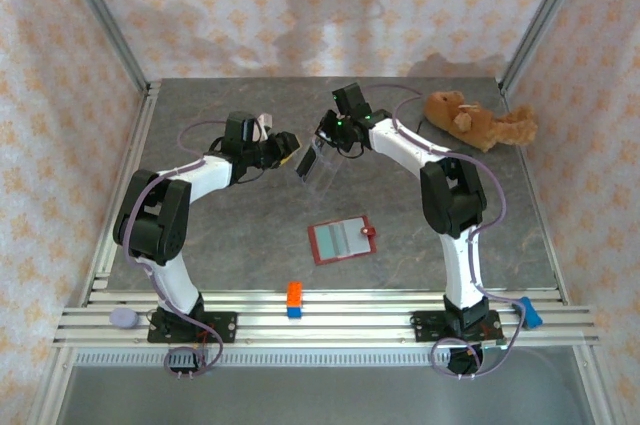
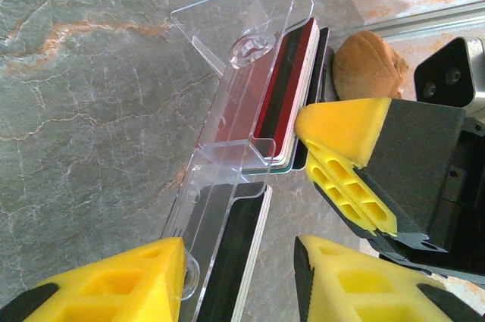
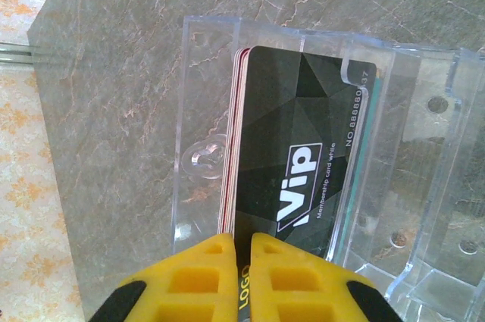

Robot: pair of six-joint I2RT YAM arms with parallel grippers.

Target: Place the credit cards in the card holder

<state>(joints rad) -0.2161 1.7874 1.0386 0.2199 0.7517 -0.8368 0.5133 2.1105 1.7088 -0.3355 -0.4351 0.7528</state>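
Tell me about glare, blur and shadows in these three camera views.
Top external: soft even light, blotchy shadows on the back wall. Left wrist: clear tray edges catch highlights, near yellow fingers slightly soft. Right wrist: black VIP card sharp, print readable.

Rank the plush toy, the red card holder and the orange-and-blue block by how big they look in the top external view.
1. plush toy: largest, even though it lies at the far end of the table.
2. card holder: lying open, somewhat smaller.
3. orange-and-blue block: clearly the smallest.
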